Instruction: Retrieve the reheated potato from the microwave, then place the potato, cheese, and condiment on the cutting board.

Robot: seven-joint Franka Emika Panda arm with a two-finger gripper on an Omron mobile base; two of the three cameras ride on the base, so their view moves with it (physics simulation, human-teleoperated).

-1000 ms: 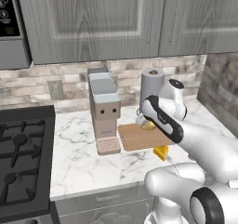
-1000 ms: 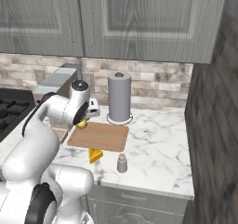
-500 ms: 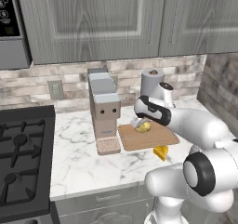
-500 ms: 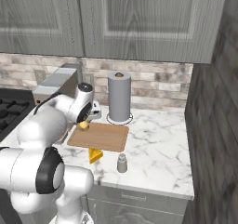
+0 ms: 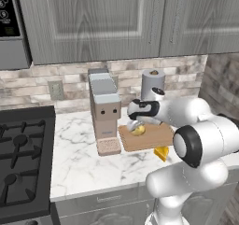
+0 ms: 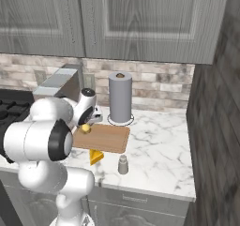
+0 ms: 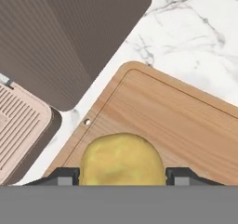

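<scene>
1. Potato (image 7: 122,159) sits between my fingers (image 7: 62,175), gripper (image 5: 135,126) clamped on it, low over the board's (image 5: 151,136) left end by the coffee machine (image 5: 105,111).
2. Cheese (image 6: 96,156) lies on the counter (image 6: 159,150) just off the board's front edge.
3. Shaker (image 6: 123,164) stands near the cheese.

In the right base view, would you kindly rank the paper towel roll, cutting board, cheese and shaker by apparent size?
1. Paper towel roll and cutting board: too alike to rank.
2. Cheese and shaker: similar, both far smaller.
</scene>
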